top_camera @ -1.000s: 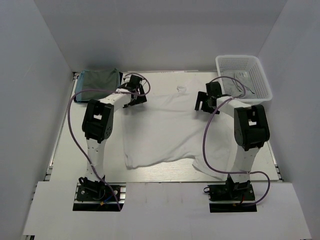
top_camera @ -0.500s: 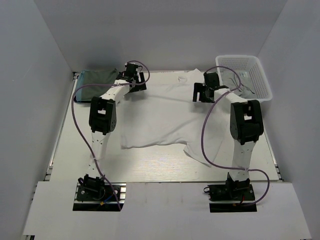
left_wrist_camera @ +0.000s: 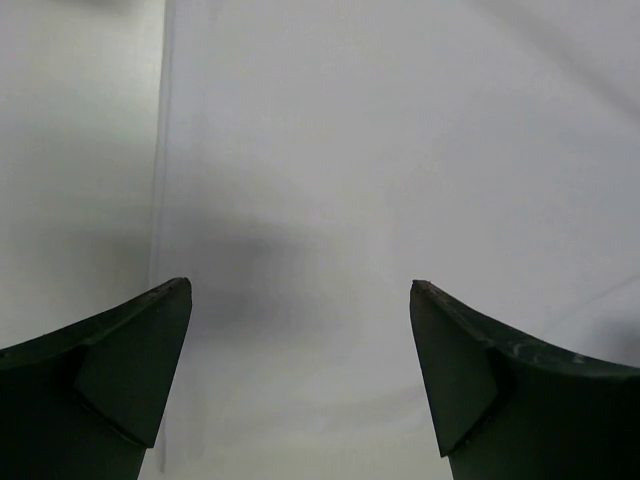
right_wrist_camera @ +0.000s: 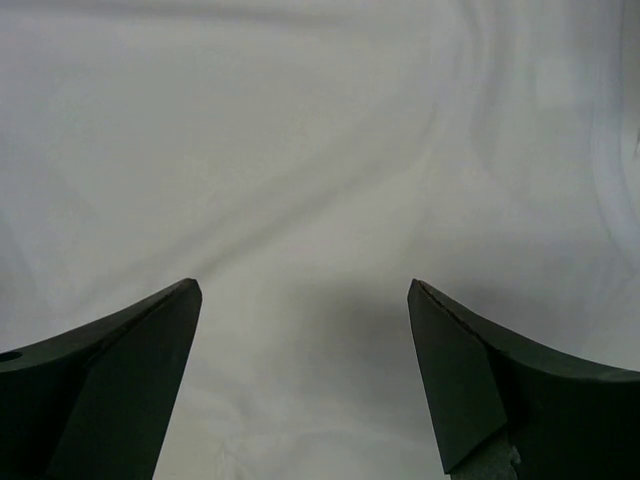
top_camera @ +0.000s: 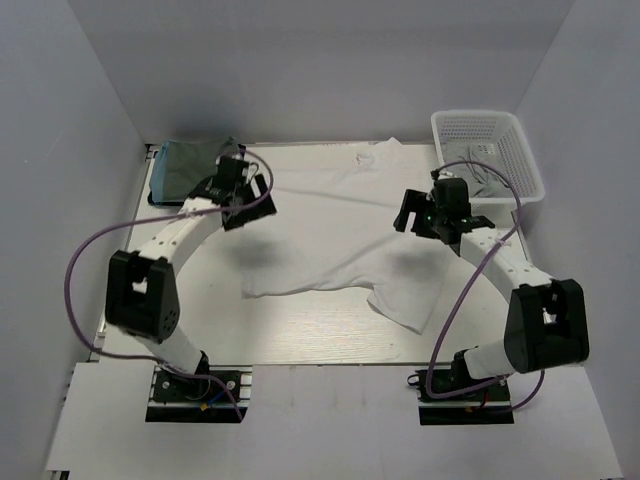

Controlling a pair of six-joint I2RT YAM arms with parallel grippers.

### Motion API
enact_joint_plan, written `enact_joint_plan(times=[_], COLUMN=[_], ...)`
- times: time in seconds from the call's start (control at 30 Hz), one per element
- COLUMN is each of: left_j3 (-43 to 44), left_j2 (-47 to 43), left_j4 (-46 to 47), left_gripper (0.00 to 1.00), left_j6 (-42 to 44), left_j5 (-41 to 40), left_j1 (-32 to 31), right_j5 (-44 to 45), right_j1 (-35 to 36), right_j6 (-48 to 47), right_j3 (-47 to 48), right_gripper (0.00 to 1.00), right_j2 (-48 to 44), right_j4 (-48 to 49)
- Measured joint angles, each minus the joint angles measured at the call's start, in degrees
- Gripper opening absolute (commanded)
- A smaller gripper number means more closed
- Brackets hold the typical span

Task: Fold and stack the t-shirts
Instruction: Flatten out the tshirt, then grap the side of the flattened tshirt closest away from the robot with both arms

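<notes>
White shirt (top_camera: 330, 230) lies spread on the table (top_camera: 300, 345). It covers the centre and reaches the far edge. Its collar points to the right. One sleeve sticks out at the near right. The fabric is creased, not folded.

Basket (top_camera: 486, 116), white plastic mesh, stands at the far right corner, just beside the white shirt. It holds some cloth; the type cannot be determined.

Folded shirt (top_camera: 190, 165), grey-green, lies at the far left corner, near the left edge of the white shirt.

Left gripper (top_camera: 240, 193) hangs over the left edge of the white shirt, near the folded shirt. The jaws are spread apart and hold nothing. The left wrist view shows the shirt edge below it, with bare table to the left.

Right gripper (top_camera: 418, 214) hangs over the right part of the white shirt, near the basket. The jaws are spread apart and hold nothing. Its fingers (right_wrist_camera: 110, 370) frame creased white fabric only.
</notes>
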Motion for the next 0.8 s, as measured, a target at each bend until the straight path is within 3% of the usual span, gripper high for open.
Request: enact_joint_plan(times=[0.1,0.23,0.4,0.53,0.73,0.8], left_j3=[-14.8,-28.1,-33.7,-36.2,-38.4,-39.0], left_j2=[-9.1,-15.3,-18.4,-19.0,-19.7,-20.0], left_j4=[0.4,-1.7,-3.7,-3.0,-2.3,-1.4], left_gripper=[1.0,1.0,1.0,0.91,0.6,0.41], left_j6=[-4.2,-8.1,-11.4,-13.5,-15.8,-16.3], left_j5=[1.3,2.1,1.3,0.9,0.8,0.7], left_j1=[-0.3,-0.3,-0.3,-0.3,0.1,0.1], right_j5=[-1.0,-2.8,-3.4,-3.9,-4.1,-4.1], right_j1=[0.0,0.0,0.0,-0.1,-0.2,-0.3], right_j6=[2.6,4.3,5.4,6.0,6.3,6.6], right_j3=[-5.6,-12.0,-15.6,-18.3,-18.9,-19.1], right_gripper=[0.9,0.9,0.9,0.9,0.9,0.9], right_j2=[-3.8,-9.9,-15.0,-17.9,-18.4,-18.4], right_j4=[-0.9,-2.3,-3.6,-3.9,-5.4,-5.7])
